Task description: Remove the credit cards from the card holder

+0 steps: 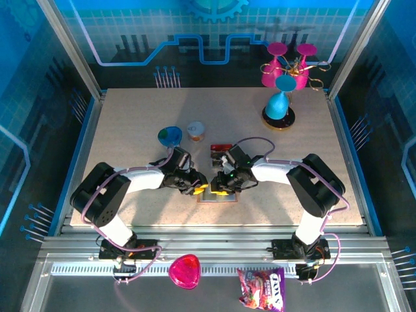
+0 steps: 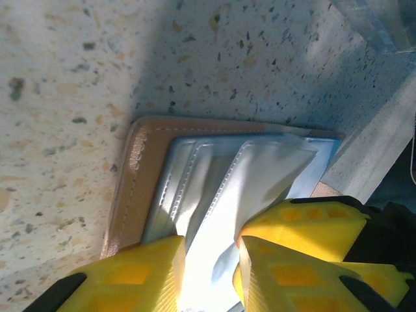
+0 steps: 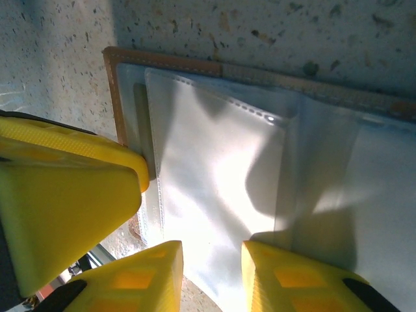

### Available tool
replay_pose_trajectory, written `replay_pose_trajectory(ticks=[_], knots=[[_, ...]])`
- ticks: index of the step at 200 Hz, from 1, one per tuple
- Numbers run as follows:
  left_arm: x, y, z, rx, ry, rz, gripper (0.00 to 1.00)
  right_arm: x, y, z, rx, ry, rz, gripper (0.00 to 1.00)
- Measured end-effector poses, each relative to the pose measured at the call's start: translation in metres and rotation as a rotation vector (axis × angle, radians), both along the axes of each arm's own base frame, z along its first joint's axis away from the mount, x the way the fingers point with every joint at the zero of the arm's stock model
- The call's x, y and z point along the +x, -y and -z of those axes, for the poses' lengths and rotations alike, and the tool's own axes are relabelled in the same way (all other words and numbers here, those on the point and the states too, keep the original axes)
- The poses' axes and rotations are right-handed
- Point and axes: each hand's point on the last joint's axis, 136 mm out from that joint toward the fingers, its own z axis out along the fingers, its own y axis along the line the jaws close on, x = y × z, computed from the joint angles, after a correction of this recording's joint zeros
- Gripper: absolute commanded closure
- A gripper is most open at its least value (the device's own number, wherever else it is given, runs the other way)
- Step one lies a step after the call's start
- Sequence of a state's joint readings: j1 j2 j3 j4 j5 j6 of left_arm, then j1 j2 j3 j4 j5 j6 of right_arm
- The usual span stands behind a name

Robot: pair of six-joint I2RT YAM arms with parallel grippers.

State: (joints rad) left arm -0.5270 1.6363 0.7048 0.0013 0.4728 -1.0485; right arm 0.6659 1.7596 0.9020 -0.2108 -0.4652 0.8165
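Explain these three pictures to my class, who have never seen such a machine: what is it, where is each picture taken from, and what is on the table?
The machine is two robot arms bolted at the near edge of a speckled table. The wide picture comes from a camera above and behind them. The other two come from cameras on the wrists, so the yellow shapes are each arm's own fingers and some of the other arm's.

Both arms meet over an open wallet, tan outside, with pale clear sleeves inside. The left gripper has a sleeve between its fingers; the right gripper does the same on its side. Whether they pinch it yet, I cannot tell.

Behind the wallet lie a dark red card, a small tin and a blue-green lid. Far right stand some pink and blue goblets.
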Motion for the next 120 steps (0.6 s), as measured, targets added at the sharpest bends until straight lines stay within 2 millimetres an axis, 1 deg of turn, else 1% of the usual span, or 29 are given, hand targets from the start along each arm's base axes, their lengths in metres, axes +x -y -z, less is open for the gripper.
replay_pose_trajectory(ticks=[34,66,120], knots=[[0.0011,0.0037,0.0002,-0.015,0.005,0.008,0.72,0.0003,-0.0014,-0.0012,0.013,-0.005,0.003,0.71],[0.0003,0.0066,0.0001,-0.024,0.006,0.018,0.72,-0.0013,0.0021,-0.0001,0.030,-0.004,0.019,0.71],[-0.0006,0.0072,0.0003,-0.024,0.004,0.021,0.72,-0.0008,0.0064,-0.0026,0.065,-0.006,0.051,0.67]])
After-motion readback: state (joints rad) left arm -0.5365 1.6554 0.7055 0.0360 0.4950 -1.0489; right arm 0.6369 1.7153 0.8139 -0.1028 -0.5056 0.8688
